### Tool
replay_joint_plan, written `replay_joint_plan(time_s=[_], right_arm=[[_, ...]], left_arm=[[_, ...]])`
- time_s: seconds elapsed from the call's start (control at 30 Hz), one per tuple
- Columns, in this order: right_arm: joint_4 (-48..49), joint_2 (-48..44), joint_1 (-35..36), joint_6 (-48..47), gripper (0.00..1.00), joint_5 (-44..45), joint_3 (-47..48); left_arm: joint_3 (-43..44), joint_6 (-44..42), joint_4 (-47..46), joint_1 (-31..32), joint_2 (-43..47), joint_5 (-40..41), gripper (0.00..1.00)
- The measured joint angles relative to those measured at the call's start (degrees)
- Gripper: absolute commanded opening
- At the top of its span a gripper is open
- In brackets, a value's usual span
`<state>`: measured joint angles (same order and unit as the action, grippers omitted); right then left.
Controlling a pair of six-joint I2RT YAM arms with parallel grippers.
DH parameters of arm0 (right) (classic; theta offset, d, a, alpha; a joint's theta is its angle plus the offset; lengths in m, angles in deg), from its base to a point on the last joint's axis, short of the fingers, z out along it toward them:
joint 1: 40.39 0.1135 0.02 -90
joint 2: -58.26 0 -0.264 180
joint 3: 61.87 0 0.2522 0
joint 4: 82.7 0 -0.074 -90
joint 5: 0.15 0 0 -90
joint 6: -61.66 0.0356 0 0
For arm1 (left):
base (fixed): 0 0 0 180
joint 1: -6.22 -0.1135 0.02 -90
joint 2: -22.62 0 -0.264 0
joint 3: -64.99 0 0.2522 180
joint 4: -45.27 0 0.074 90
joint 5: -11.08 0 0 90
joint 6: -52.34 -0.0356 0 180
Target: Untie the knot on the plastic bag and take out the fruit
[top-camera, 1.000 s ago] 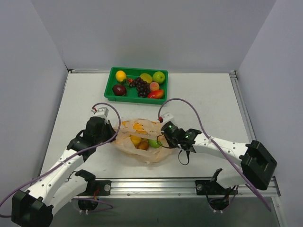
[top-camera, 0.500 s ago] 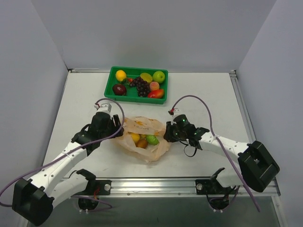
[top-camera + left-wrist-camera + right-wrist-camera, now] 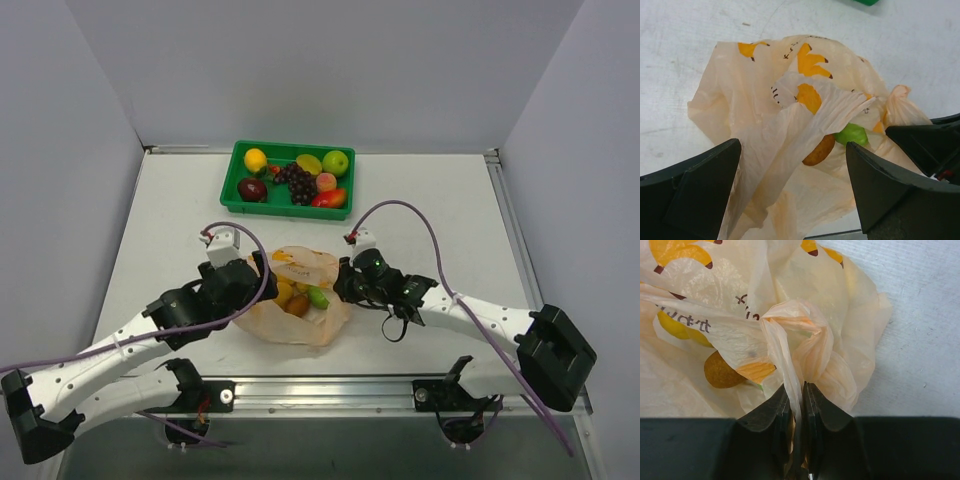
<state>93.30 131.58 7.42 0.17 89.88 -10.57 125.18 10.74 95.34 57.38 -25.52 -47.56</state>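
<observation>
Where the plastic bag (image 3: 300,318) lies: mid-table, at 6 o'clock from the green tray (image 3: 228,190), crumpled, btwn the two arms.
R gripper (image 3: 802,390): fingers pressed tight together on a thin strand of bag plastic, which runs up out of the pinch. In top view it sits at the bag's 3 o'clock edge.
Knot (image 3: 799,332): twisted peach bunch at 12 o'clock of the R fingertips in the wrist view, joined to the pinched strand; looks tied.
L gripper (image 3: 792,147): fingers wide apart, w/ a pleated fold of bag plastic in the gap. Can't tell if either finger touches it. Top view puts it at the bag's 9 o'clock edge.
Fruit (image 3: 297,300): inside the bag, seen through the thin plastic and the gap in it.
Pieces seen: green piece (image 3: 852,134) just beside brown-orange piece (image 3: 819,150); yellow piece (image 3: 677,322) at 10 o'clock of the knot in the R wrist view.
Tray contents: grape bunch (image 3: 297,183) in the middle, dark red apple (image 3: 252,190) at its 9 o'clock, plus other toy fruit.
Table (image 3: 440,200): white; tray at its 12 o'clock end.
</observation>
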Motion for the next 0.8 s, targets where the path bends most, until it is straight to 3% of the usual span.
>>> replay_joint_plan(time_s=[0.17, 0.4, 0.53, 0.57, 0.67, 0.8], right_arm=[[0.13, 0.09, 1.79, 0.63, 0.16, 2.97, 0.44], [0.11, 0.48, 2.01, 0.83, 0.16, 5.86, 0.42], [0.13, 0.48, 0.07, 0.59, 0.16, 6.64, 0.33], [0.26, 0.48, -1.03, 0.57, 0.16, 6.64, 0.15], [0.35, 0.48, -5.27, 0.57, 0.16, 6.40, -1.29], [0.22, 0.61, -11.02, 0.50, 0.15, 5.68, -2.47]], left_arm=[[-2.25, 9.68, 5.44, 6.60, -2.21, 9.14, 0.97], [-7.54, 17.68, 7.63, 6.86, -11.89, 15.17, 0.87], [-8.33, 18.86, 6.36, 6.78, -16.74, 16.41, 0.70], [-8.35, 18.64, 5.84, 6.56, -17.59, 16.52, 0.60], [-8.35, 16.31, 3.91, 4.00, -19.87, 16.28, 0.44], [-8.13, 8.61, 1.75, -2.95, -21.24, 14.05, 0.34]])
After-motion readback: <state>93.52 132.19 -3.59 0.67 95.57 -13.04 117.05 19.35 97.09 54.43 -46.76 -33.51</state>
